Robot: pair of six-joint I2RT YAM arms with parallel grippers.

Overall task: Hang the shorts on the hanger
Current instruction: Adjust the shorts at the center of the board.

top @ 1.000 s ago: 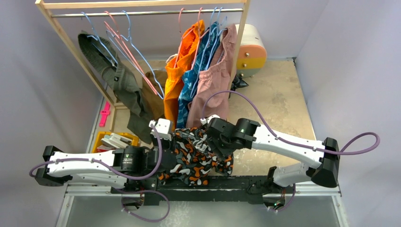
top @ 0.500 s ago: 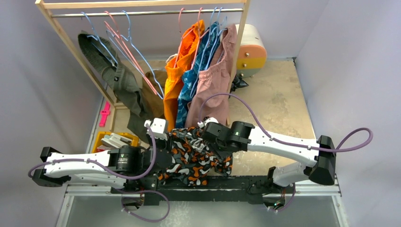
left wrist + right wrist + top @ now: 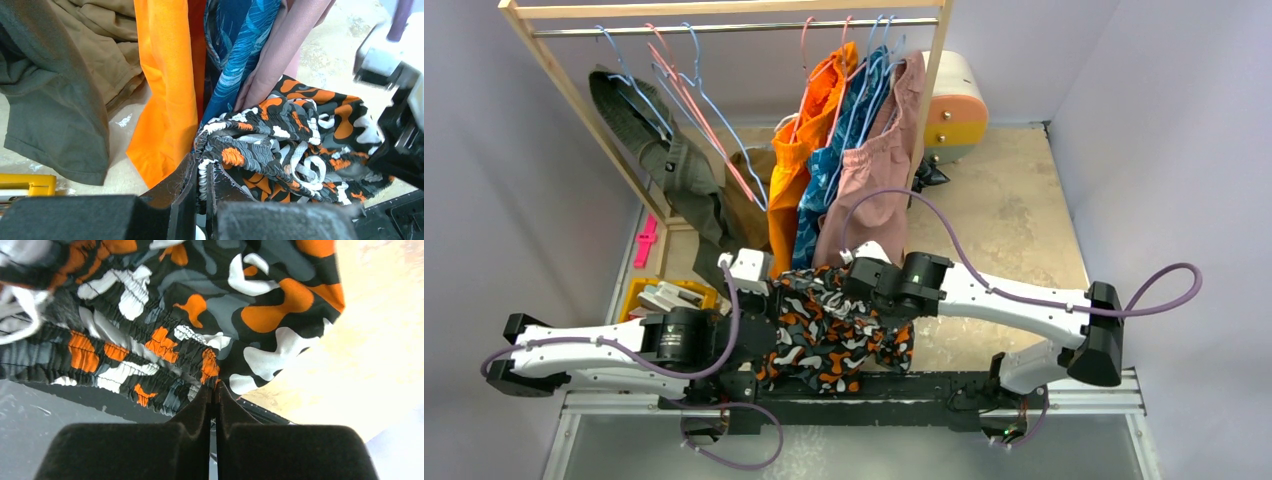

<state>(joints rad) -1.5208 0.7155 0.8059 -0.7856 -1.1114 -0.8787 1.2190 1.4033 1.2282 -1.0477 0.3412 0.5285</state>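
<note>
Here the soft fabric shorts with the blotchy orange, black, grey and white camouflage print (image 3: 829, 335) are bunched between the two arms, close to their bases at the near edge of the beige speckled surface (image 3: 1004, 210). The left gripper (image 3: 202, 172) is clamped on the elastic waistband. A white-and-black fold of it shows between the closed black fingers (image 3: 176, 190), and the rest of the cloth spreads up and to the right in the left wrist view. The right gripper (image 3: 215, 389) is closed too, its tips pressed together on a small pinch of the gathered waistband edge, with printed cloth spreading above them. Seen from overhead, the shorts sit just in front of plain orange shorts (image 3: 809, 120), a blue patterned garment (image 3: 839, 150) and dusty-pink shorts (image 3: 879, 165), all hanging on the wooden-framed rail (image 3: 724, 8). A thin light-blue wire hanger (image 3: 696, 70) hangs farther left on that rail, well apart from both grippers.
</note>
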